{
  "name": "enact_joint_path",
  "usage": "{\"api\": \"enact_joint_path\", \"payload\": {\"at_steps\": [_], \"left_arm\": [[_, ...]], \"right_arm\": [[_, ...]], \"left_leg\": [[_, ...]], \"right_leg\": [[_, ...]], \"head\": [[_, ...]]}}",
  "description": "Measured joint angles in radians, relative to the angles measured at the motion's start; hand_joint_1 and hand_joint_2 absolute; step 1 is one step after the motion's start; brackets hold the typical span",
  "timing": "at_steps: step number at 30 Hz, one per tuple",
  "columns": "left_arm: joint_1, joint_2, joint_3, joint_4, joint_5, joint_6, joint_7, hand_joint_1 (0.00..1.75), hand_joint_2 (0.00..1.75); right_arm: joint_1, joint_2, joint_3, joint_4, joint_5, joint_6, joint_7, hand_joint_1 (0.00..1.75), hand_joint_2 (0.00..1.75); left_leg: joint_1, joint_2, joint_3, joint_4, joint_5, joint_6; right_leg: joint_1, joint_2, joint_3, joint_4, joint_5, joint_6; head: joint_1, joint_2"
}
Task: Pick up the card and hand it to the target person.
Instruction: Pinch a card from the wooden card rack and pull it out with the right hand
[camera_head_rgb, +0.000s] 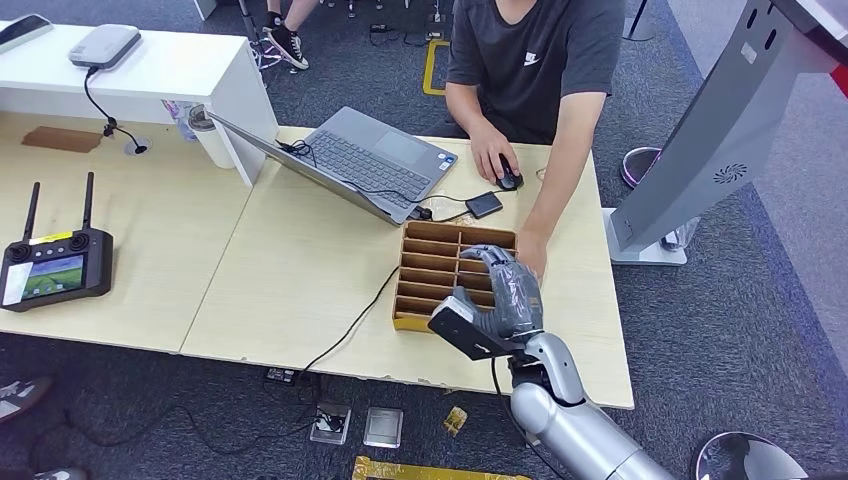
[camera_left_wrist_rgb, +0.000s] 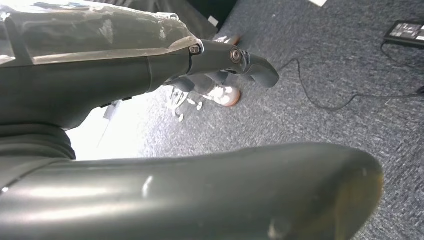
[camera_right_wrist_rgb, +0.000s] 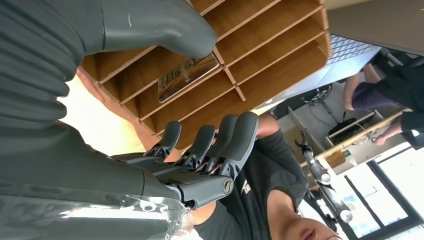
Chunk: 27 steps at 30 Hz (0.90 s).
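A card (camera_right_wrist_rgb: 187, 75) with a dark printed face lies in one slot of the wooden divided tray (camera_head_rgb: 425, 270) on the light table. My right hand (camera_head_rgb: 503, 295) hovers over the tray's right side. In the right wrist view the right hand (camera_right_wrist_rgb: 200, 150) has its thumb (camera_right_wrist_rgb: 150, 25) and fingers (camera_right_wrist_rgb: 210, 142) spread apart on either side of the card's slot, holding nothing. The person (camera_head_rgb: 540, 50) in a dark T-shirt sits across the table, one hand (camera_head_rgb: 530, 252) resting by the tray's far right corner. My left hand (camera_left_wrist_rgb: 225, 55) hangs over blue carpet, holding nothing.
An open laptop (camera_head_rgb: 370, 160), a mouse (camera_head_rgb: 509, 180) under the person's other hand and a small black box (camera_head_rgb: 484, 204) lie behind the tray. A cable (camera_head_rgb: 350, 330) runs off the front edge. A remote controller (camera_head_rgb: 55, 265) sits far left. A grey stand (camera_head_rgb: 720, 130) rises at right.
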Motion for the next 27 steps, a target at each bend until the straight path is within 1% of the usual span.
{"api": "enact_joint_path", "payload": {"at_steps": [13, 21, 27], "left_arm": [[-0.012, -0.003, -0.018, 0.0, -0.03, -0.018, 0.0, 0.0, 0.0], [-0.015, -0.005, -0.028, 0.0, -0.038, -0.026, 0.0, 0.0, 0.0], [-0.017, -0.008, -0.03, 0.0, -0.045, -0.028, 0.0, 0.0, 0.0]], "right_arm": [[-0.032, 0.022, 0.001, 0.091, 0.009, -0.02, -0.002, 0.73, 1.75], [-0.04, 0.036, 0.0, 0.134, 0.016, -0.023, 0.0, 0.77, 1.75], [-0.042, 0.042, -0.002, 0.164, 0.016, -0.024, 0.001, 0.85, 1.75]], "left_leg": [[0.0, 0.0, 0.0, 0.0, 0.0, 0.0], [0.0, 0.0, 0.0, 0.0, 0.0, 0.0], [0.0, 0.0, 0.0, 0.0, 0.0, 0.0]], "right_leg": [[0.0, 0.0, 0.0, 0.0, 0.0, 0.0], [0.0, 0.0, 0.0, 0.0, 0.0, 0.0], [0.0, 0.0, 0.0, 0.0, 0.0, 0.0]], "head": [[0.0, 0.0], [0.0, 0.0], [0.0, 0.0]]}}
